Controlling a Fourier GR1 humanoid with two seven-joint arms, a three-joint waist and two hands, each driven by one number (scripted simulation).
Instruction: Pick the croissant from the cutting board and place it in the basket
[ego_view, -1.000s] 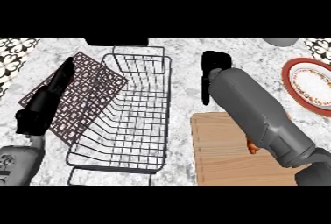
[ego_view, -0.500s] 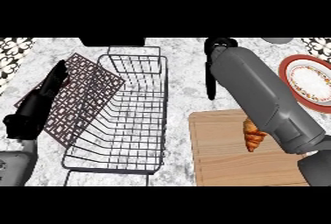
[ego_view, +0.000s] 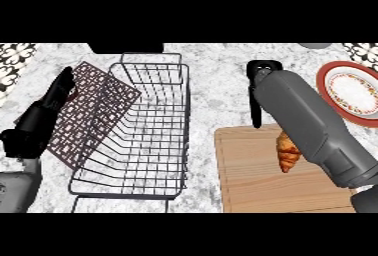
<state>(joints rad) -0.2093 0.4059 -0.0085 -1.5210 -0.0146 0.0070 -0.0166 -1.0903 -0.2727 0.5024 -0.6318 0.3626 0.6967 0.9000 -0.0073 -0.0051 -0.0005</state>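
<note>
A golden croissant (ego_view: 287, 154) lies on the wooden cutting board (ego_view: 255, 187) at the lower right, its upper right end hidden under my right forearm. My right hand (ego_view: 258, 82) hangs beyond the board's far edge, open, with its fingers (ego_view: 256, 112) pointing down toward the board's far left corner. It holds nothing and sits up and left of the croissant. The wire basket (ego_view: 140, 127) stands left of the board with nothing in it. My left hand (ego_view: 46, 111) rests open at the far left, fingers straight.
A dark patterned mat (ego_view: 92, 112) lies flat, partly under the basket's left side and my left hand. A red-rimmed plate (ego_view: 353, 92) sits at the right edge. A dark object (ego_view: 125, 47) stands behind the basket at the counter's back.
My right forearm has swung off the croissant, which was mostly covered a second ago and now shows. The right hand has come down toward the board's far edge. The left hand barely shifted.
</note>
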